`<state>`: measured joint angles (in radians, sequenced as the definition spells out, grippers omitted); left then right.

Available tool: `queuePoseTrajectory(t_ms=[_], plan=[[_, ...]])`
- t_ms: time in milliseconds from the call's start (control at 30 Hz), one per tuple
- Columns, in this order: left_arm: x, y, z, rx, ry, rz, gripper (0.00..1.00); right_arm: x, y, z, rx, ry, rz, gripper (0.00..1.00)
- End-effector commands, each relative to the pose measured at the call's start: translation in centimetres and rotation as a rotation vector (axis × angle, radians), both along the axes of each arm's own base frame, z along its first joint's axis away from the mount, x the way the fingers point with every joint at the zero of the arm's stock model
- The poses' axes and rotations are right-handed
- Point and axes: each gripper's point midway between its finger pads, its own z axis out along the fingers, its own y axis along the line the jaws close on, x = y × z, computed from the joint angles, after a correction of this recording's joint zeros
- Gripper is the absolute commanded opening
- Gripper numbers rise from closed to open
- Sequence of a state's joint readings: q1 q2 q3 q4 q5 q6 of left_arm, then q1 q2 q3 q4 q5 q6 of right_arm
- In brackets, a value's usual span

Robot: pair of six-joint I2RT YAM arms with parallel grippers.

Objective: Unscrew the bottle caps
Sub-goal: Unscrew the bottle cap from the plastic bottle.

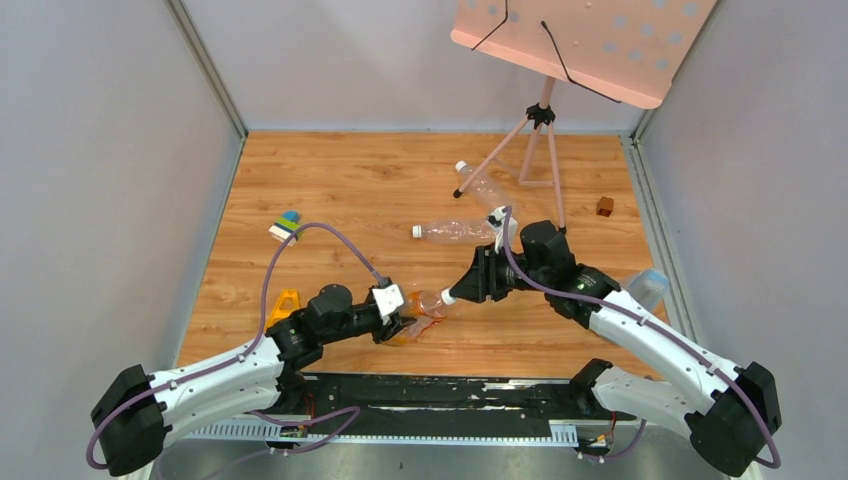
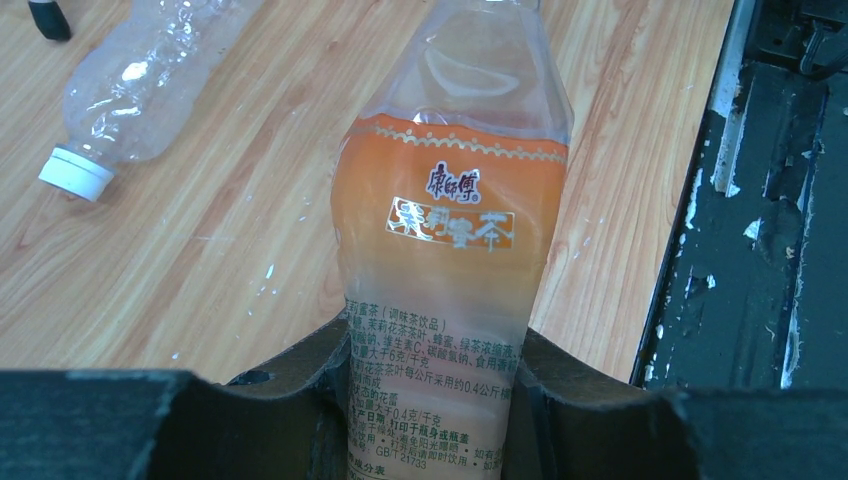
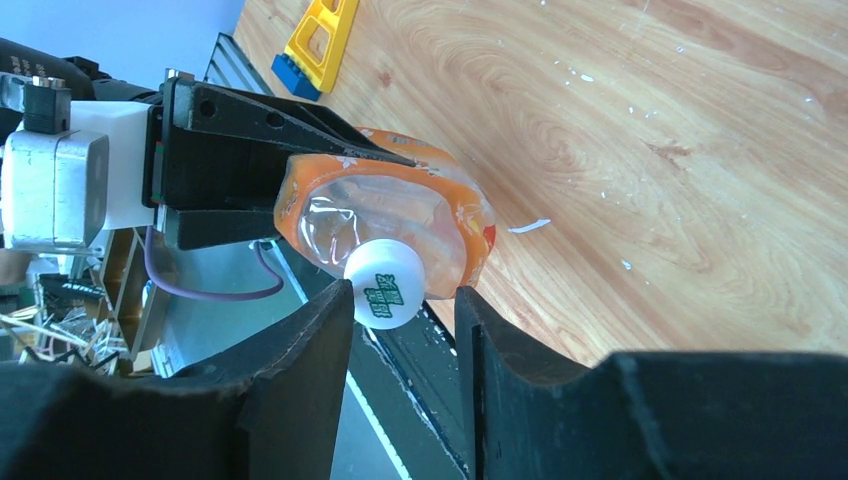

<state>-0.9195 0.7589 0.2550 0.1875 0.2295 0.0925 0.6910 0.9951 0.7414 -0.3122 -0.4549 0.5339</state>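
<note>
left gripper (image 2: 430,345) pinches the lower body of a soft plastic bottle (image 2: 450,220), its jaws pressed tight against the printed wall. the bottle has an orange label and a clear shoulder, looks empty, and lies tilted just over the wood-grain table (image 1: 350,180). right gripper (image 3: 403,300) is slightly spread around the round white cap (image 3: 385,285), which sits on the bottle's neck. one finger seems to touch the cap and a thin gap shows on the other side. beyond, a crumpled clear bottle (image 2: 140,80) lies on its side with a ribbed second cap (image 2: 75,172) screwed on.
</note>
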Motion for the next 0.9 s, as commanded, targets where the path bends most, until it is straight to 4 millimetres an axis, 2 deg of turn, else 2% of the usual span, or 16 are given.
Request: queuePoseTrajectory(t_ms=[0, 100, 200, 433, 500, 600, 667, 700, 767, 867], plan=[[0.3, -0.7, 1.8, -0.054, -0.059, -0.018, 0.07, -0.3, 0.9, 1.7, 0.057, 0.012, 0.040, 0.42], [0.4, -0.6, 1.8, -0.053, -0.062, -0.016, 0.07, -0.4, 1.3, 1.8, 0.069, 0.026, 0.051, 0.48], [0.4, -0.6, 1.7, -0.050, -0.059, -0.015, 0.07, -0.5, 1.6, 1.9, 0.088, 0.031, 0.065, 0.49], [0.4, -0.7, 1.5, -0.047, -0.058, -0.019, 0.07, -0.4, 2.0, 1.6, 0.096, 0.037, 0.083, 0.29], [0.4, -0.8, 1.6, -0.048, -0.058, -0.021, 0.07, -0.3, 2.2, 1.5, 0.098, 0.037, 0.091, 0.26], [0.4, -0.7, 1.5, -0.051, -0.056, -0.018, 0.07, -0.5, 2.3, 1.3, 0.100, 0.036, 0.116, 0.16], [0.6, -0.7, 1.6, -0.055, -0.050, -0.003, 0.07, -0.9, 2.5, 1.4, 0.109, 0.013, 0.157, 0.05], [0.7, -0.7, 1.7, -0.057, -0.050, 0.004, 0.07, -1.1, 2.6, 1.4, 0.113, -0.013, 0.188, 0.02], [0.6, -0.8, 1.9, -0.065, -0.048, -0.003, 0.08, -1.2, 2.5, 1.3, 0.113, -0.089, 0.228, 0.00], [0.3, -1.0, 2.2, -0.088, -0.043, -0.017, 0.11, -0.3, 2.0, 0.9, 0.089, -0.182, 0.200, 0.00]])
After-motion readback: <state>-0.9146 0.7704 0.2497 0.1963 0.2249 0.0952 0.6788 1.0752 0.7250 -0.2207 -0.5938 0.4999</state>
